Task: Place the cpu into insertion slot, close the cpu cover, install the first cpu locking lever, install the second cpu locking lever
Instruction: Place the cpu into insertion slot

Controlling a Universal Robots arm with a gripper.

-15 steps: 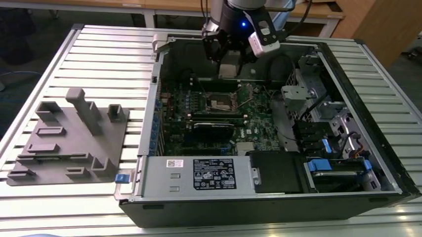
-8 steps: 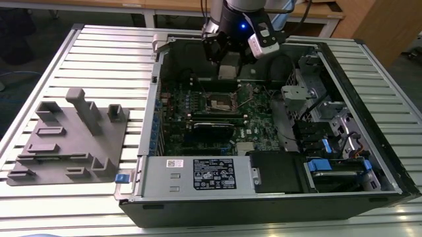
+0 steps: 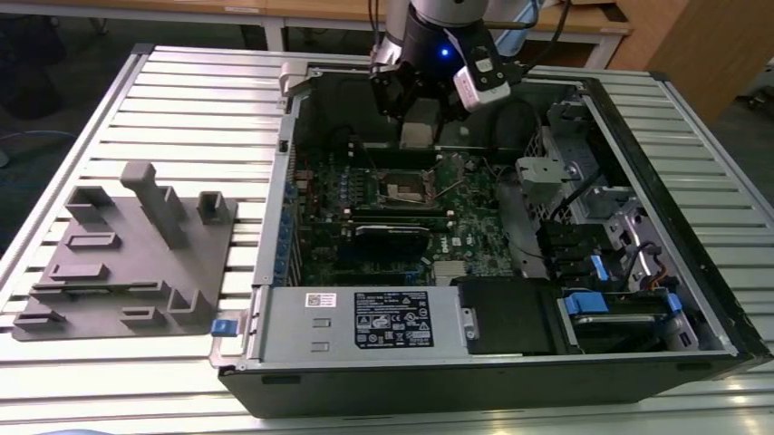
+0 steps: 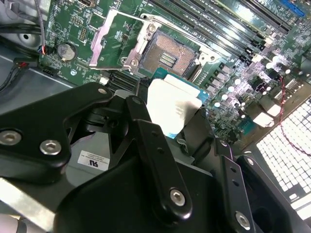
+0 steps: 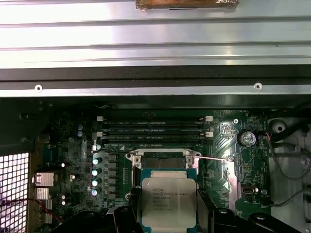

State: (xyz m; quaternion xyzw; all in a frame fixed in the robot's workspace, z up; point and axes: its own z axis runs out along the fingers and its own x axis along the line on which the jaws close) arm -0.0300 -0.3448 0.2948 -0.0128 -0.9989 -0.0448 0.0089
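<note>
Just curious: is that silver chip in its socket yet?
Out. The gripper holds the cpu clear of the insertion slot, whose centre lies bare.

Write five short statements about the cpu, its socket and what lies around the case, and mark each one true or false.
1. The gripper holds the cpu. True.
2. The cpu sits in the insertion slot. False: it is held clear of the slot, whose dark centre lies bare.
3. The cpu cover is swung open. True.
4. The computer case is shut. False: it lies open, with the motherboard exposed.
5. A grey fixture lies on the table, at the exterior view's left of the case. True.
</note>
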